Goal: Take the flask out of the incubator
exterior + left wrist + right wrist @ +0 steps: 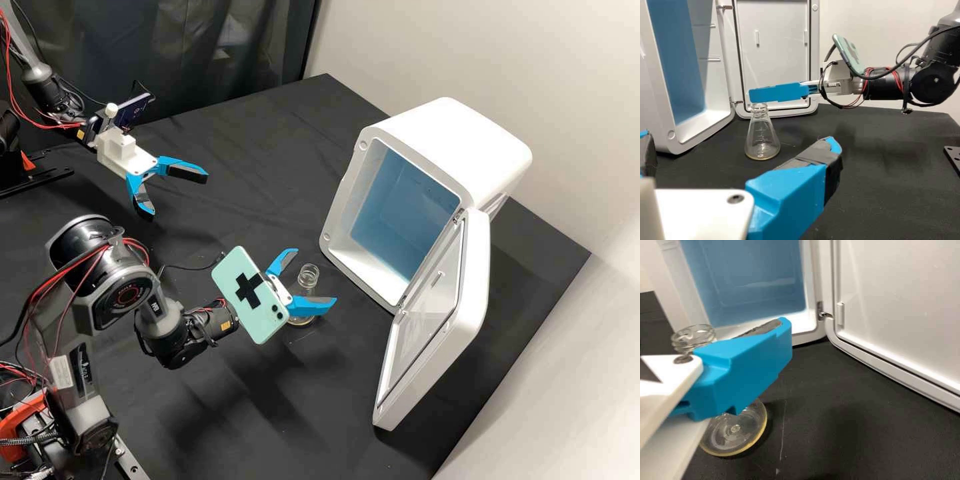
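A clear glass flask (307,283) stands upright on the black bench just in front of the white incubator (467,143), whose door (440,313) hangs wide open on a bare blue interior (400,207). My right gripper (315,277) is open, one blue finger on either side of the flask's neck. In the right wrist view a finger (740,365) covers most of the flask (735,432). My left gripper (177,195) hangs open and holds nothing, well back from the flask, over the bench's far left. Its wrist view shows the flask (762,137) under the right arm's finger (780,92).
A mint-green phone (250,293) is strapped on the right arm's wrist. The open door (775,50) stands beside the flask on the side toward the bench's near right edge. Bare black bench (280,153) lies between the two arms and behind the incubator.
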